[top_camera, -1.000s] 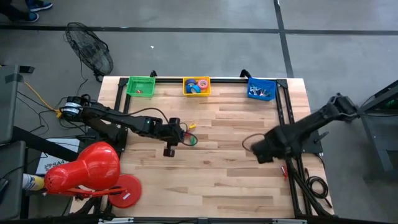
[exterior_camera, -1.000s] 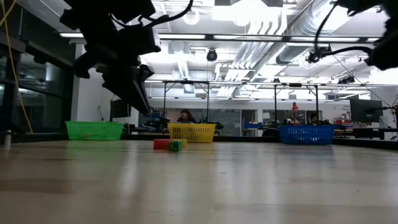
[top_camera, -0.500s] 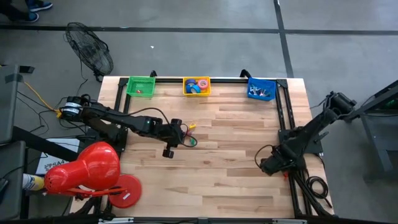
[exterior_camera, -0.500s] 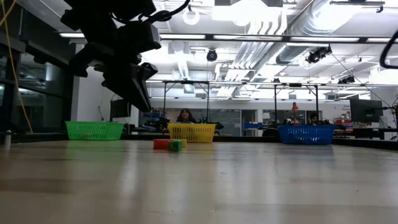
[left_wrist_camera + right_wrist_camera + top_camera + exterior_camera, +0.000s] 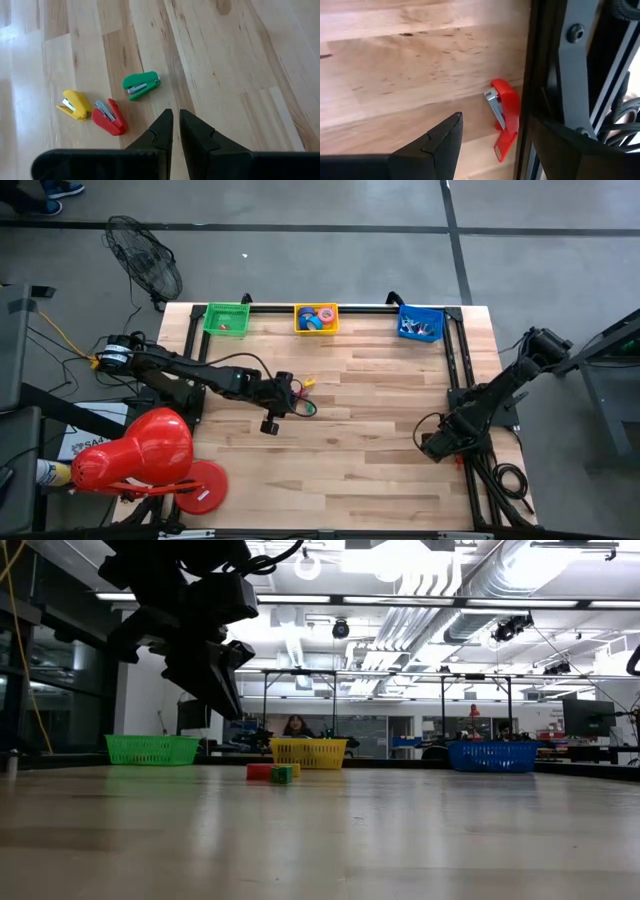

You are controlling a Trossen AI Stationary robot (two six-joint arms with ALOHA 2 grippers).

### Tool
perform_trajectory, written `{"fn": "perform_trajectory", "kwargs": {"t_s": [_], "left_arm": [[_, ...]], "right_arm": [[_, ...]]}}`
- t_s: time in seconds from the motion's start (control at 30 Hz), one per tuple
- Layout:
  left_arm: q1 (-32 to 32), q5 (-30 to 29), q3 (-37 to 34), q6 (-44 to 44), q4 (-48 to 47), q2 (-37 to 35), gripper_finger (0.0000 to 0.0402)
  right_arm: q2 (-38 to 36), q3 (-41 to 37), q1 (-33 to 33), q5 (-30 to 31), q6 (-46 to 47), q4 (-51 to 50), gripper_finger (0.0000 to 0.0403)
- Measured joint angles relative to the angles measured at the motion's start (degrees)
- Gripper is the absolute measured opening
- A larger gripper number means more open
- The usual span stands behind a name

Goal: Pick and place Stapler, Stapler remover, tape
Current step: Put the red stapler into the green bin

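A red stapler (image 5: 502,117) lies on the table against the black frame rail at the right edge (image 5: 458,457). My right gripper (image 5: 497,145) hangs open just above it, one finger on each side, touching nothing (image 5: 438,448). Three small staplers, yellow (image 5: 76,105), red (image 5: 109,117) and green (image 5: 142,84), lie near the table's middle left. My left gripper (image 5: 175,125) hovers shut above the table just short of them (image 5: 290,395). Tape rolls (image 5: 318,316) lie in the yellow basket. No stapler remover can be made out.
Three baskets stand along the far edge: green (image 5: 226,318), yellow (image 5: 300,320) and blue (image 5: 420,323), the blue one holding small pale pieces. The black frame rail (image 5: 540,75) runs close beside the red stapler. Bare wood spans the table's middle and near side.
My right gripper has come down and gone toward the table's near right corner, its wrist rolling, and now stands over the red stapler by the rail, still open. In the low view that arm has left the picture. The staplers have not moved.
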Motion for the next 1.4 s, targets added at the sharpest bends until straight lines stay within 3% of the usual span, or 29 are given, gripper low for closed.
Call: {"fn": "perform_trajectory", "kwargs": {"t_s": [0.27, 1.0, 1.4], "left_arm": [[0.0, 0.0, 0.0, 0.0, 0.0, 0.0, 0.003], [0.0, 0.1, 0.0, 0.0, 0.0, 0.0, 0.003], [0.0, 0.8, 0.0, 0.0, 0.0, 0.0, 0.003]], "right_arm": [[-0.3, -2.8, 0.0, 1.5, -1.3, 4.8, 0.022], [-0.1, -2.3, 0.0, 4.7, -11.7, 5.4, 0.022], [0.0, -1.0, -0.2, 12.0, -13.1, 11.8, 0.022]]}}
